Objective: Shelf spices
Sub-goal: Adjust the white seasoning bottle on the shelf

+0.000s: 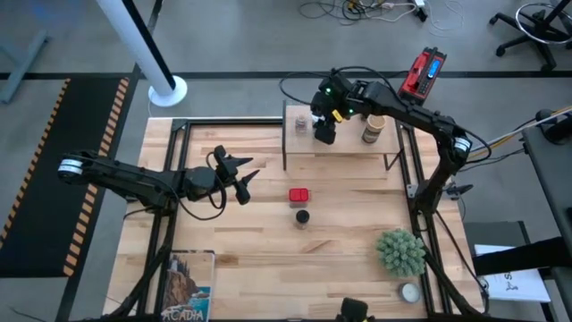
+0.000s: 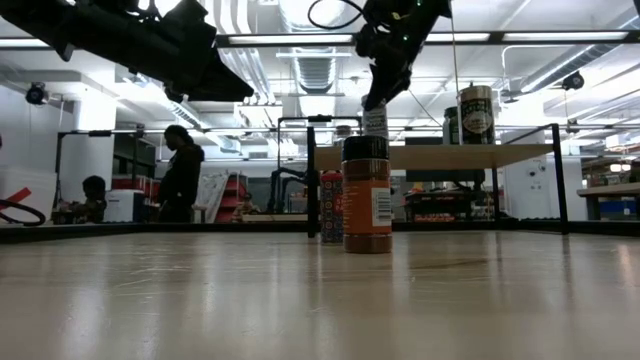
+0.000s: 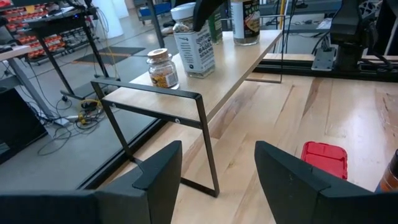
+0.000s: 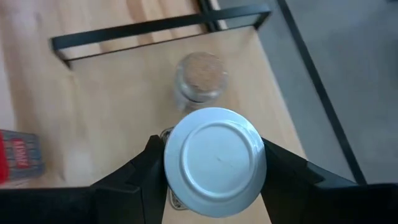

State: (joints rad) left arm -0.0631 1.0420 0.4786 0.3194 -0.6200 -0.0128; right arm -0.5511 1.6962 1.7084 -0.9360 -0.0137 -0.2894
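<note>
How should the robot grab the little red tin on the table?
Come straight down on the red tin and pinch its two flat sides. It stands upright, with a jar close beside it, so grip across the sides facing away from the jar.

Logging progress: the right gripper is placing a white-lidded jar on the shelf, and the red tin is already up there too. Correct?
Not quite. The red tin stands on the tabletop beside a dark-lidded jar, as the high view shows. The right gripper does hold the white-lidded jar over the shelf.
</note>
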